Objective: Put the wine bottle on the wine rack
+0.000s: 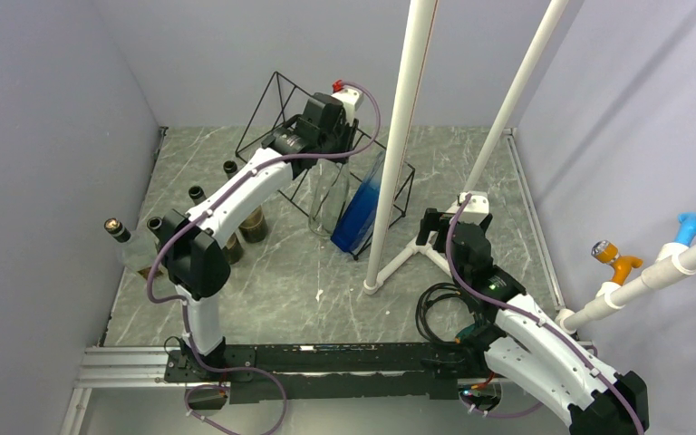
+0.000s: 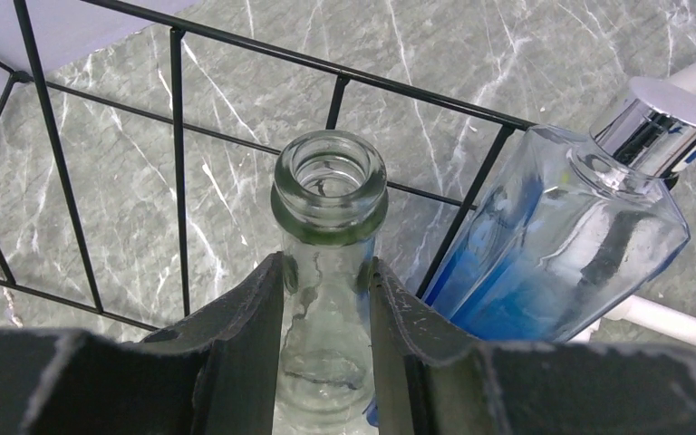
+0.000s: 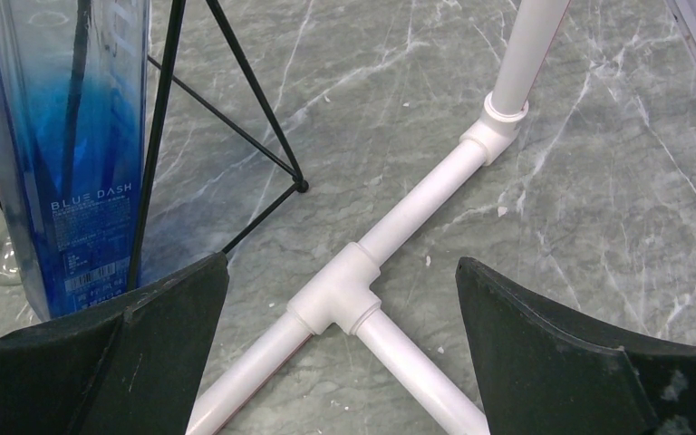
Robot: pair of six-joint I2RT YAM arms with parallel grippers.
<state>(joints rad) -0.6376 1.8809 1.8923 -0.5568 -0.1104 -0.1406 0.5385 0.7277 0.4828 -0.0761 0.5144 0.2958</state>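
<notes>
1. support surface. the grey marble-pattern table (image 1: 326, 281) carries all parts.

2. rack. the black thin-wire wedge-shaped wine rack (image 2: 179, 181) stands at the far middle of the table. its slanted grid of parallel bars gives only narrow line contact, so a round body can roll sideways between bars.

3. neighbouring item. a square blue-tinted glass bottle (image 2: 544, 254) with a chrome cap (image 2: 657, 122) lies on the rack. it is just beside the task item, on that item's right in the left wrist view.

4. task item. the clear glass wine bottle (image 2: 326, 272), open-mouthed and with no cap, leans on the slanted bars with its neck uppermost. whether its base is fully seated cannot be told.
   - handling, judged: rigid, smooth and slippery. it is fragile against the wire and the neighbouring glass. it looks empty, so moderate in weight, with most mass low in the body.
   - take-hold point, judged: the neck, directly under the thickened lip. the lip acts as a stop if the glass slides in the grip.

5. left gripper (image 2: 326, 299). its dark fingers (image 2: 254, 308) are clamped on the neck below the lip, one on each side.

6. right gripper (image 3: 342, 267). the fingers stand wide apart and hold nothing. it hangs over the white plastic pipe frame (image 3: 417, 204), near the blue bottle's base.
</notes>
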